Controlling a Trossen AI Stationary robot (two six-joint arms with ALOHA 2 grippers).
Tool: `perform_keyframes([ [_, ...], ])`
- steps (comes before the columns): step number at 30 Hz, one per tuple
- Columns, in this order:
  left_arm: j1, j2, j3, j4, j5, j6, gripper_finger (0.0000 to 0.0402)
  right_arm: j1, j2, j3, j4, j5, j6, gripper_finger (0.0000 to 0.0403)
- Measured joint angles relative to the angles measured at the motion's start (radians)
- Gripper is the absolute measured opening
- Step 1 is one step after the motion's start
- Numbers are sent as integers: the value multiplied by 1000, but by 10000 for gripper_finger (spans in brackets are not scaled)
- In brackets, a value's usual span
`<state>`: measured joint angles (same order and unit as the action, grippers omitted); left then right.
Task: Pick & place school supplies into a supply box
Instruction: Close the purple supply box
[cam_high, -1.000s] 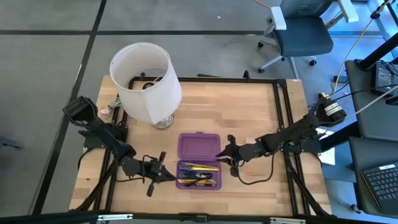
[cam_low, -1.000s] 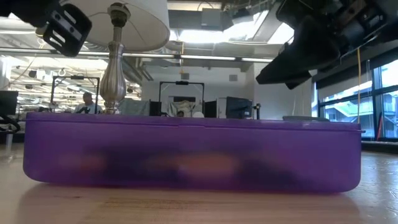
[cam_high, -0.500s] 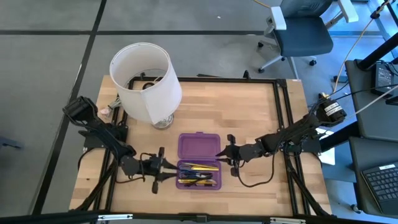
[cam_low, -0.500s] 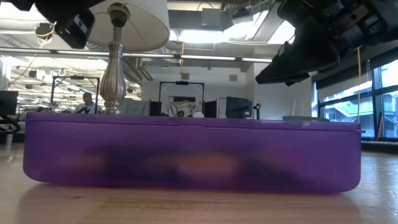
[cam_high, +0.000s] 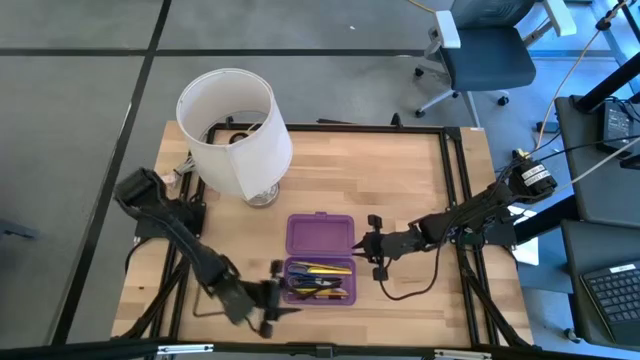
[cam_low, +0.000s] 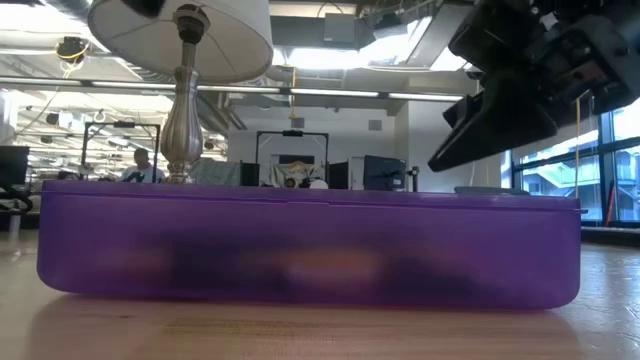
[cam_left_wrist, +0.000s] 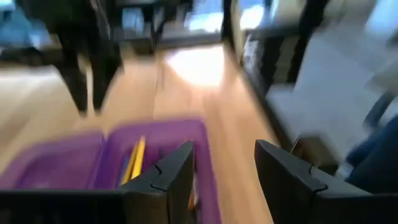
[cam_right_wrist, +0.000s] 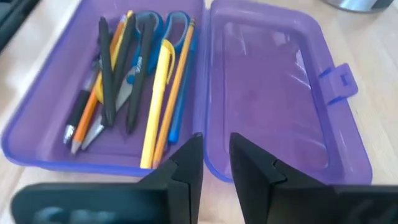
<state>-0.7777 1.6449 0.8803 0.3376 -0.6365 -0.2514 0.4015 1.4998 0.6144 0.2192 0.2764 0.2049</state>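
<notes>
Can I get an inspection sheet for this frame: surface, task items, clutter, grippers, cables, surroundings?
Surface: wooden table, bare around the box.
Task items: purple box open, lid flat; scissors, pencils and pens inside.
Clutter: white lamp behind the box.
Grippers: left gripper open at the box's left end; right gripper open, empty, at its right.
Cables: one loops under the right arm.
Surroundings: office chair; a person far off.
</notes>
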Motion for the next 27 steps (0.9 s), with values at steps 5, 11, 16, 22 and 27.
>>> perform_keyframes([
  [5,15,161,230,-311,3,-163,164,0,0,0,-22,0,-1,84],
  [11,11,255,319,-418,43,-332,162,0,0,0,-28,0,-8,84],
  [16,11,287,318,-482,109,-441,164,0,0,0,-32,-12,-28,84],
  [22,14,305,318,-557,93,-513,162,0,0,0,-32,-61,-29,84],
  [27,17,308,318,-562,59,-512,164,0,0,0,-31,-62,-30,84],
])
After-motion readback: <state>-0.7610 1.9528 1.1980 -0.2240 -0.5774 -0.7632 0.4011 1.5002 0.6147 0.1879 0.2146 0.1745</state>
